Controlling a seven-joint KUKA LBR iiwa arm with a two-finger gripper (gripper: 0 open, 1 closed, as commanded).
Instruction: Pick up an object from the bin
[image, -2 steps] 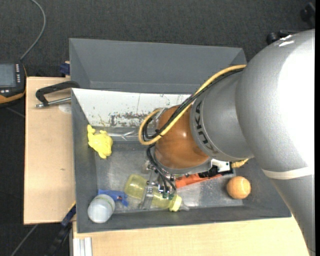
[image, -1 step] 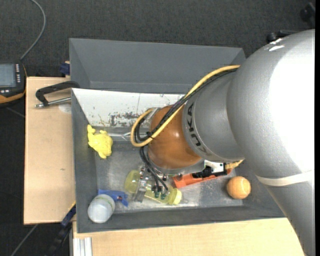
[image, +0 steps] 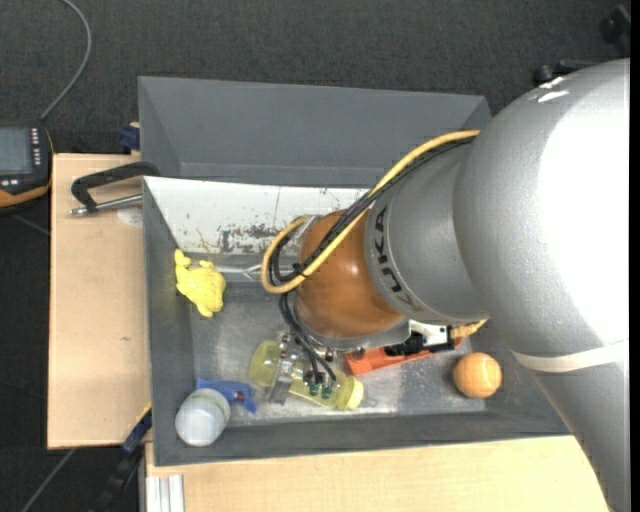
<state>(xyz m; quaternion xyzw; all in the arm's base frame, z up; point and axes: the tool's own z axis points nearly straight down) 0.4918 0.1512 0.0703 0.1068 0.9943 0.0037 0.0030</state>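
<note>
The arm (image: 545, 240) is a thick, smooth tube of silver-grey, rounded like a barrel, with a thin pale seam (image: 575, 355) curving across its shell. Black capital letters (image: 385, 262) run along the link nearest the wrist, and I can read them only in part. The wrist wears a glossy orange-brown cover (image: 340, 290), domed like an upturned bowl. A yellow cable (image: 428, 150) runs along the grey shell and loops round the cover, and a thinner black cable (image: 350, 222) lies close beside it. Under the cover the gripper (image: 298, 375) is a small cluster of dark and bare metal, with thin wires running into it.
</note>
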